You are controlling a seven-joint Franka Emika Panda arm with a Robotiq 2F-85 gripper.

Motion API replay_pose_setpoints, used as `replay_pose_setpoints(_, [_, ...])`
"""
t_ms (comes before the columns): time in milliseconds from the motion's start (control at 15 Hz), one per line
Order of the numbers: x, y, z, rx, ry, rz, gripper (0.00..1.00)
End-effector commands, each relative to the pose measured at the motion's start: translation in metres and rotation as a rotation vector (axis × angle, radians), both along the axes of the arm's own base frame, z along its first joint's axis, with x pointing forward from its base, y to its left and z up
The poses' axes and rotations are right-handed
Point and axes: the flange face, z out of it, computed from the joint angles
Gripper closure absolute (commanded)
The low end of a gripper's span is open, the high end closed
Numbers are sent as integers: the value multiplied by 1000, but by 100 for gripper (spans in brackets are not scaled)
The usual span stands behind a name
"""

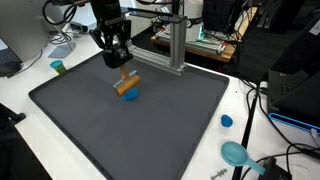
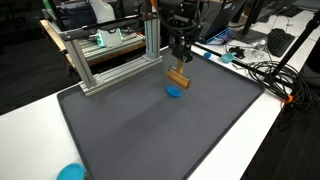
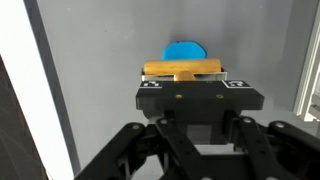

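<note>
My gripper (image 1: pixel 123 70) is shut on a light wooden roller (image 1: pixel 127 83) and holds it tilted just above a blue round disc (image 1: pixel 131 96) on the dark grey mat (image 1: pixel 110 130). Both exterior views show this; the gripper (image 2: pixel 179 66), the roller (image 2: pixel 178 79) and the disc (image 2: pixel 174 91) sit near the mat's far side. In the wrist view the roller (image 3: pixel 183 68) lies crosswise at the gripper's tip (image 3: pixel 183 76), with the disc (image 3: pixel 183 48) beyond it. I cannot tell whether the roller touches the disc.
An aluminium frame (image 1: pixel 175 45) stands at the mat's far edge, close to the gripper; it also shows in an exterior view (image 2: pixel 110 55). A small blue cap (image 1: pixel 227 121), a teal scoop (image 1: pixel 236 153) and a teal cup (image 1: pixel 58 67) lie on the white table. Cables run along the side (image 2: pixel 265 75).
</note>
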Motion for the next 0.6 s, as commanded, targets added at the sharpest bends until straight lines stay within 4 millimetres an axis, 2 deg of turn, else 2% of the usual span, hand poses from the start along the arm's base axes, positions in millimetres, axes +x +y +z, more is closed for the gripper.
replay_pose_setpoints(0, [11,-10,-1,-32,8,-35,78])
replay_pose_setpoints(533, [12,-13,-44,-32,67,-8,78])
